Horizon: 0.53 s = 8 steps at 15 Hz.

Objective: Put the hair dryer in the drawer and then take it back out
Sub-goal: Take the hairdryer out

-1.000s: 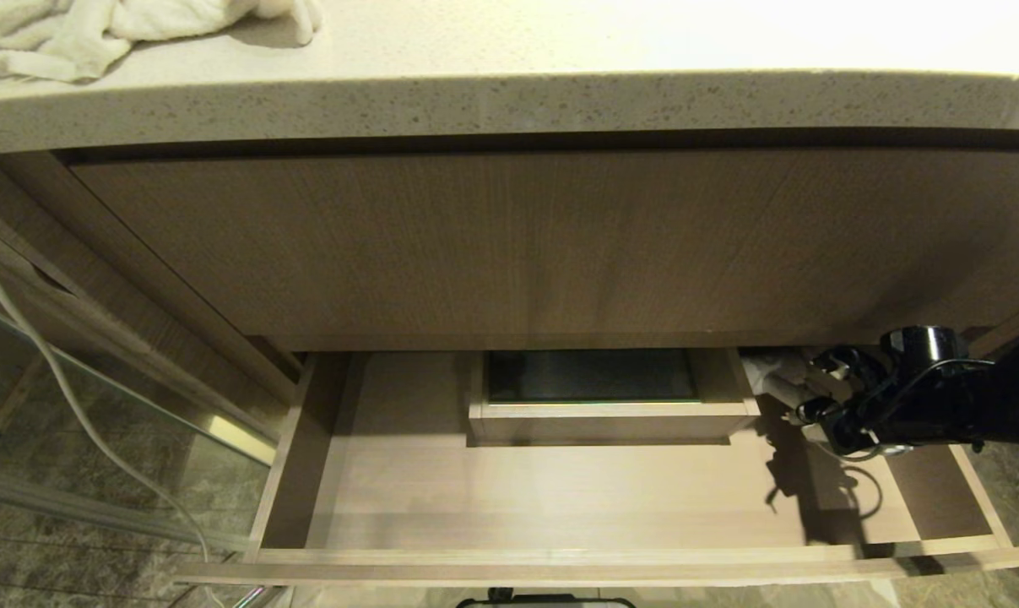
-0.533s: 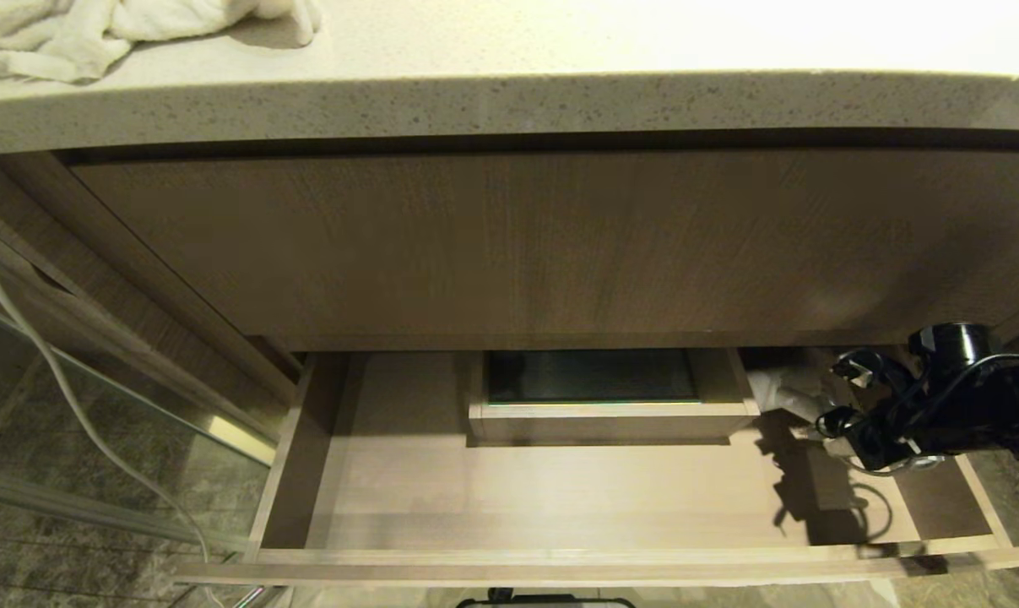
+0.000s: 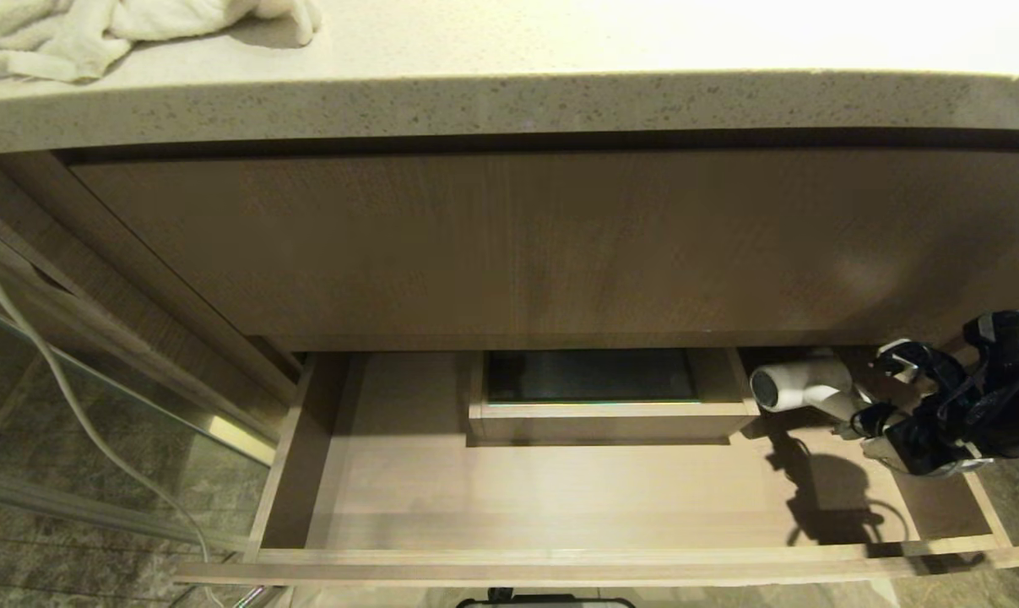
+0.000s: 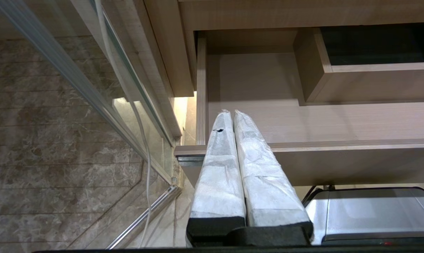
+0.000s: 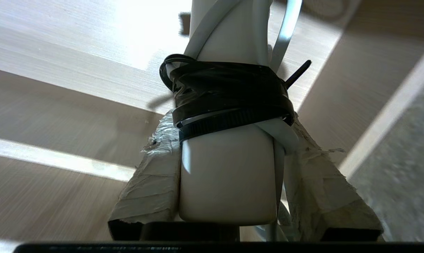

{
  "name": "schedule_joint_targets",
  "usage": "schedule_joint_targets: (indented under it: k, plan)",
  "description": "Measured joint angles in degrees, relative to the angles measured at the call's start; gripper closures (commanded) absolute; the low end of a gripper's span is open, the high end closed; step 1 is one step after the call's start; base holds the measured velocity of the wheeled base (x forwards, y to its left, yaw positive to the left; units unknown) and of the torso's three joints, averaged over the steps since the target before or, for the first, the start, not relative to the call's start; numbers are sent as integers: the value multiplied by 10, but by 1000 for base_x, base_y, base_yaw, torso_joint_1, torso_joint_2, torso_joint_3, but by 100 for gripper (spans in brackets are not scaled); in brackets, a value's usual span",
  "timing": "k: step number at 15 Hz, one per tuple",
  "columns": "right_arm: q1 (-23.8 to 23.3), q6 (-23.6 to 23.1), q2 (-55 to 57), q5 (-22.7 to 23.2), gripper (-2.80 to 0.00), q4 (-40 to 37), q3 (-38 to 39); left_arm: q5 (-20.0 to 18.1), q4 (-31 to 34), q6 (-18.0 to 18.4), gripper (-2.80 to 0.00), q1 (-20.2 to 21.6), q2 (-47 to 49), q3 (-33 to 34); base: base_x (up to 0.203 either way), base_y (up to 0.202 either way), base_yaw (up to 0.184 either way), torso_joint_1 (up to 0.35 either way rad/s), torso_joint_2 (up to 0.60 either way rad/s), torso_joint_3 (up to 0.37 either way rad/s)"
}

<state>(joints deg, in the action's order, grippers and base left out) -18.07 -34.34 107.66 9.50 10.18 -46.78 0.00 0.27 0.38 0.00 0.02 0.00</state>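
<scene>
Matt light-wood drawer [image 3: 560,507], smooth white plastic hair dryer [image 3: 800,388], speckled, perhaps stone, countertop [image 3: 509,105], terry-cloth towel [image 3: 95,29].

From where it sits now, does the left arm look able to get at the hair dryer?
Probably not: the left gripper, jaws shut, sits by the drawer's left front corner, while the hair dryer is at the far right, clamped in the right gripper.
</scene>
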Motion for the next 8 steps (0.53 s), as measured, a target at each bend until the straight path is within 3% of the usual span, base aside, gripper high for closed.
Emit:
schedule_joint_targets:
  k: [8]
  plan:
    - [-24,-5,-129,-4,0,-33,52,0,0,0,0,0,0,0,0,0,0,0,0,0]
